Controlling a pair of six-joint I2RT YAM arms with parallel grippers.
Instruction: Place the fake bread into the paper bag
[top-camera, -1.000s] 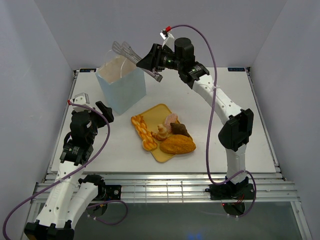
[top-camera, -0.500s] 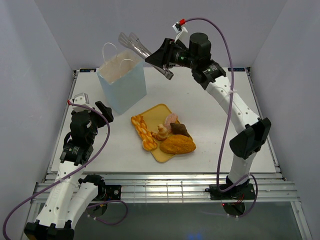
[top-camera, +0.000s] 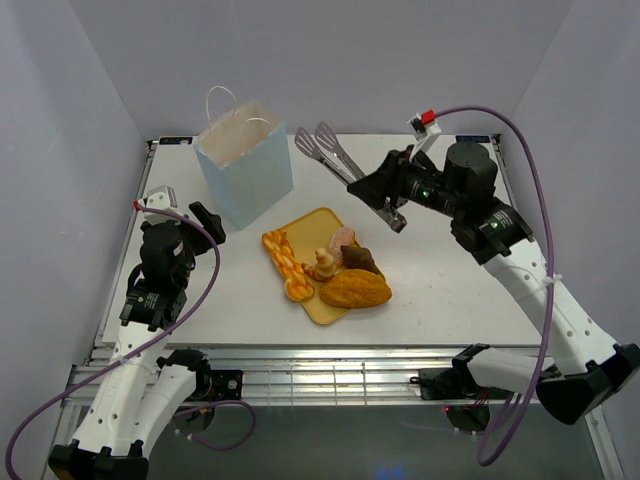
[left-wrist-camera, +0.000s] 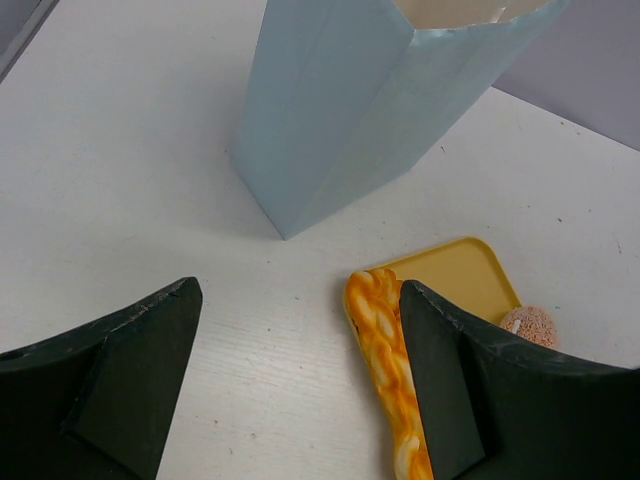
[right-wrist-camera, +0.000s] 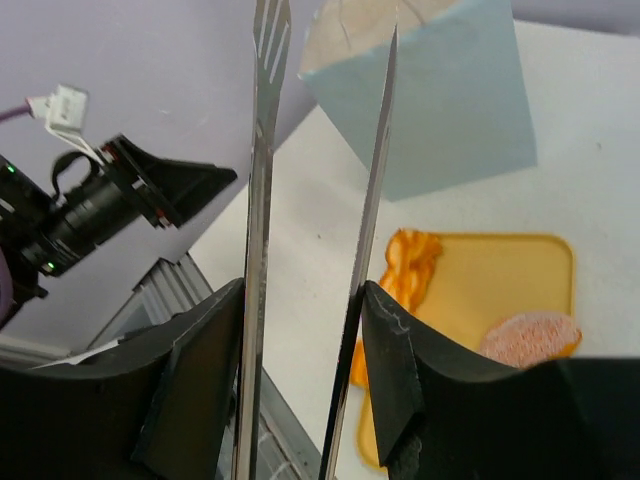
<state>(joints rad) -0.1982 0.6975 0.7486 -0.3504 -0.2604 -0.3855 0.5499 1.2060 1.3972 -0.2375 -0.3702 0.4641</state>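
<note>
Bag (top-camera: 245, 165) interior partly seen, tongs (top-camera: 333, 153) half-hidden in right gripper (top-camera: 373, 190)

A robotics lab bench, this — plain pale walls (top-camera: 90, 80) box in a white table (top-camera: 440, 290) on three sides. An aluminium rail frame (top-camera: 330, 375) runs along its near edge, and the left arm (top-camera: 125, 385) and right arm (top-camera: 545, 295), trailing purple cables (top-camera: 480, 110), are bolted there — a test rig through and through.
</note>
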